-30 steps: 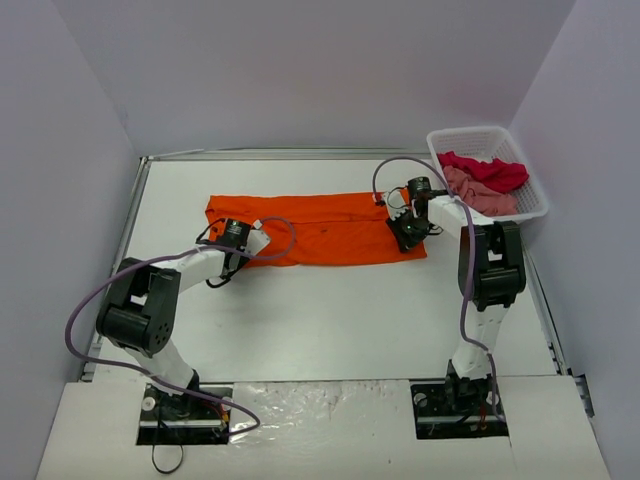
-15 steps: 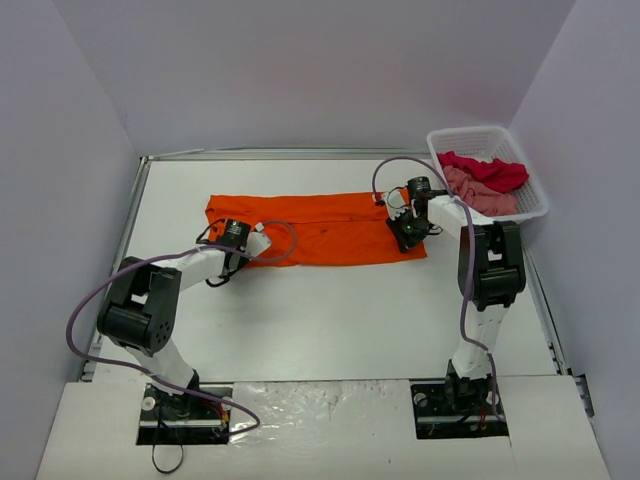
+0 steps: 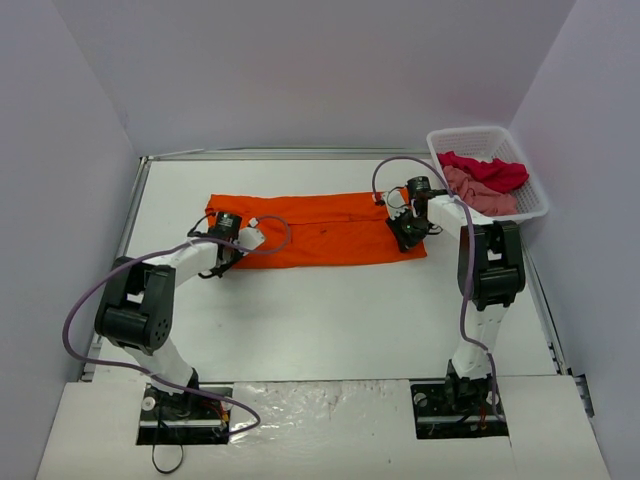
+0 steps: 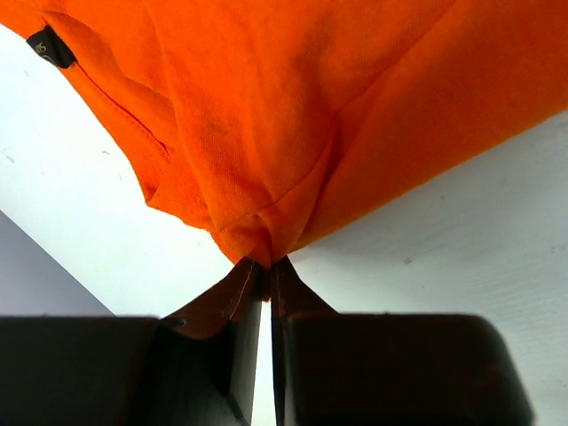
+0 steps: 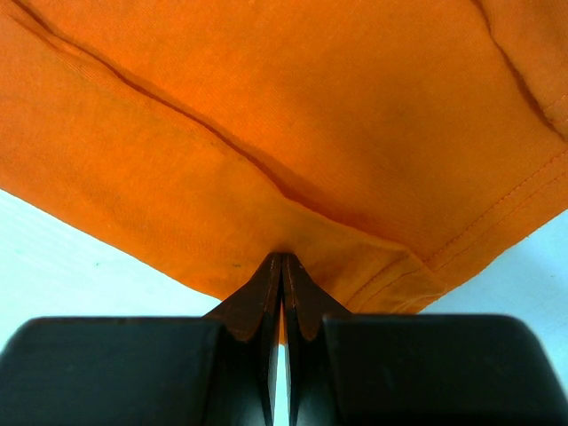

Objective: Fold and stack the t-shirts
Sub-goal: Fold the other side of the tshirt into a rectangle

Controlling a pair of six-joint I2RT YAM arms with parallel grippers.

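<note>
I have the bright orange cloth t-shirt (image 3: 315, 230) lying as 1 long flat band on the white table (image 3: 330, 320), to the left of the white plastic lattice basket (image 3: 480, 134). My left gripper (image 4: 266, 266) has its fingers pinched tight on a bunched fold at the shirt end farthest from the basket. My right gripper (image 5: 282, 259) is clamped on the hem at the end nearest the basket. 2 more shirts lie crumpled inside the basket: a crimson red t-shirt (image 3: 492, 171) and a dusty pink t-shirt (image 3: 478, 194).
</note>
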